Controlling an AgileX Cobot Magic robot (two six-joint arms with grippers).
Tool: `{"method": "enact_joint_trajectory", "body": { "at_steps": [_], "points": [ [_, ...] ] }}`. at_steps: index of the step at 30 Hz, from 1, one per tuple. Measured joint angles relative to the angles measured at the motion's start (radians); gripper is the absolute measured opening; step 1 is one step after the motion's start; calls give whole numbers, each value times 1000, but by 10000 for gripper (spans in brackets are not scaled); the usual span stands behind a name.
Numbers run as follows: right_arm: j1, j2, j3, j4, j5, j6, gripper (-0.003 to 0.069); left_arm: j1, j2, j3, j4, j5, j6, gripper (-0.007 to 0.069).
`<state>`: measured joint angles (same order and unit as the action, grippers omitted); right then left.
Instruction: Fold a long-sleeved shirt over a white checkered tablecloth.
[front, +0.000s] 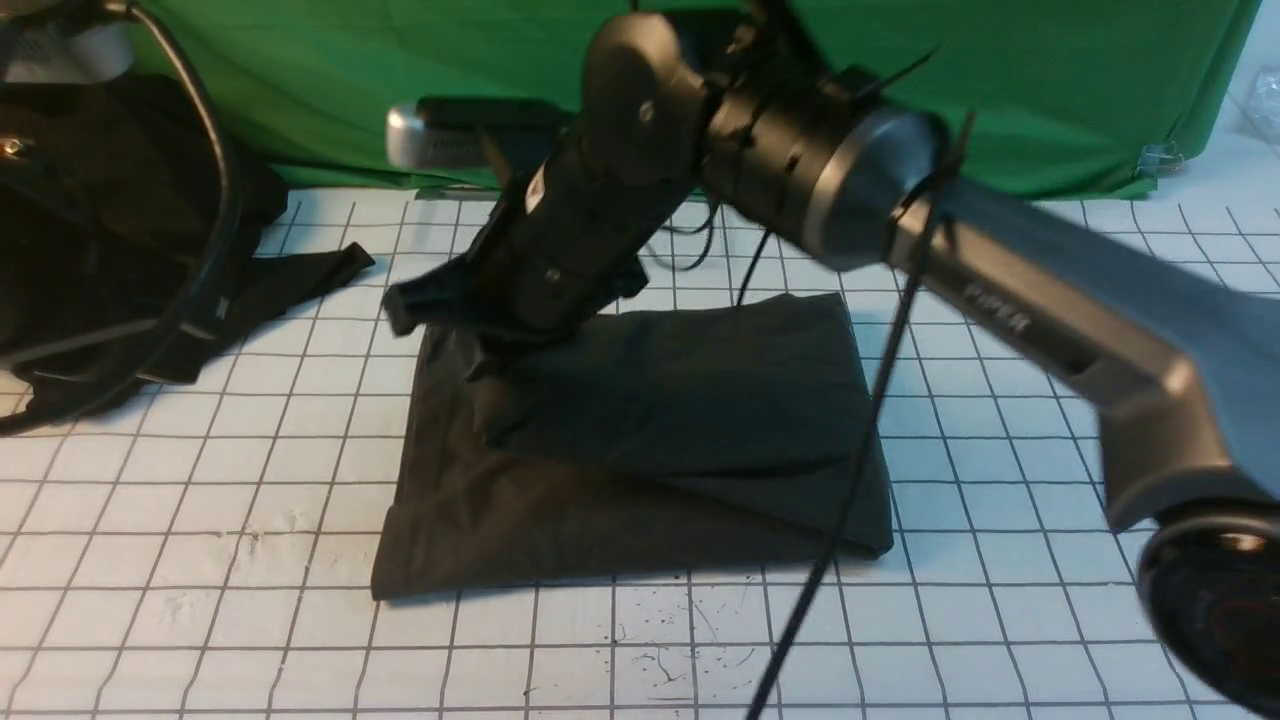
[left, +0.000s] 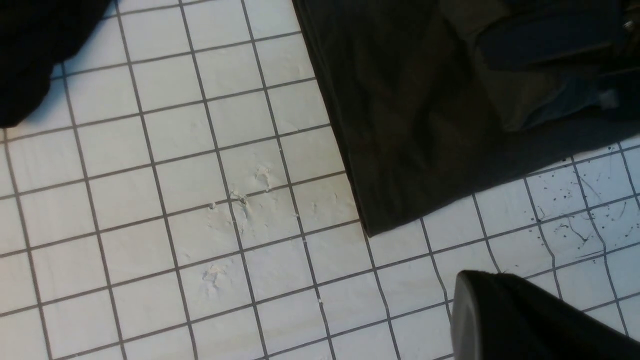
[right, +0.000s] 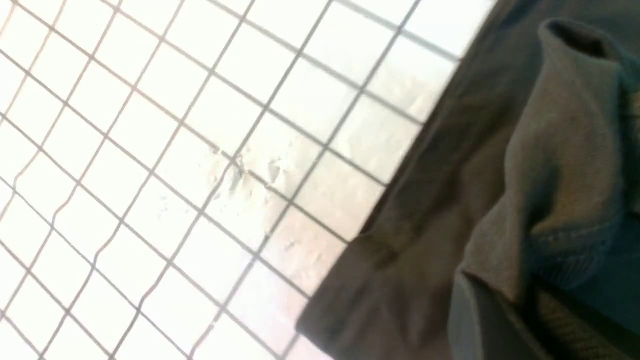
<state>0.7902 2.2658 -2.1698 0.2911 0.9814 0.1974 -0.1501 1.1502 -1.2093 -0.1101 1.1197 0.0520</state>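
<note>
While the robot's right arm (front: 1050, 300) reaches across the bench from the right, the long-sleeved shirt (front: 650, 440) lies folded into a dark, rough rectangle in the middle of the white checkered tablecloth (front: 200, 520), seen from the front. The right tool (front: 485, 345) is down at the shirt's far left corner, its jaws closed on a fold of the upper layer, which rises toward it. A thin black cable (front: 850, 480) hangs across the garment, a blacker heap of cloth (front: 100, 230) sits at far left and a green cloth (front: 1000, 80) hangs behind. From the left wrist, the shirt's corner (left: 415, 125) lies flat on the tablecloth (left: 175, 200), near a scuffed patch (left: 245, 200) and beside ink scribbles (left: 575, 220). The left tool (left: 480, 310), jaws together and holding nothing, hangs over bare squares apart from the garment. From the right wrist, the shirt (right: 400, 240) covers only the right part of the view and a bunched fold (right: 565, 175) stands up close to the lens. The tool's own tips are not clear there.
</note>
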Motion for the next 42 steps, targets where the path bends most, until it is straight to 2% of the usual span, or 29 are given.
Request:
{"method": "enact_joint_trajectory", "body": {
  "at_steps": [2,4,7,8,10,12,15,16,18,20,21,23,24,27,31,36,38,42],
  "points": [
    [9,15,0,0,-9,8,61,0,0,0,0,0,0,12],
    [25,36,0,0,-36,20,118,0,0,0,0,0,0,12],
    [52,49,-1,10,-87,21,316,0,0,0,0,0,0,12],
    [53,49,-1,12,-89,21,327,0,0,0,0,-1,0,12],
    [57,49,-16,17,-86,16,428,0,0,0,0,-1,0,12],
    [56,47,-38,16,-48,-8,464,0,0,0,0,-1,0,12],
    [44,36,-81,9,26,-71,472,0,0,0,1,0,0,12],
    [28,24,-123,-19,114,-116,454,0,0,0,3,0,0,12],
    [12,8,-155,-54,168,-140,419,0,0,0,3,-4,0,12],
    [-47,-62,-191,-147,212,-187,237,0,9,0,-14,-27,0,12],
    [-51,-68,-191,-151,213,-190,204,0,12,0,-17,-29,0,12],
    [-102,-124,-187,-181,220,-197,83,0,34,0,-49,-38,6,12],
    [-127,-154,-173,-190,220,-210,45,0,50,0,-66,-37,16,12],
    [-184,-232,-91,-202,220,-222,17,0,95,0,-106,-25,36,12],
    [-261,-360,187,-209,229,-242,8,-18,181,0,-139,-52,69,12],
    [-278,-389,438,-201,196,-252,6,-112,318,-2,-147,-185,89,12],
    [-278,-385,474,-190,171,-253,6,-130,368,-11,-153,-210,85,12],
    [-278,-362,573,-119,44,-256,6,-148,557,-74,-139,-276,56,12]
  ]
}}
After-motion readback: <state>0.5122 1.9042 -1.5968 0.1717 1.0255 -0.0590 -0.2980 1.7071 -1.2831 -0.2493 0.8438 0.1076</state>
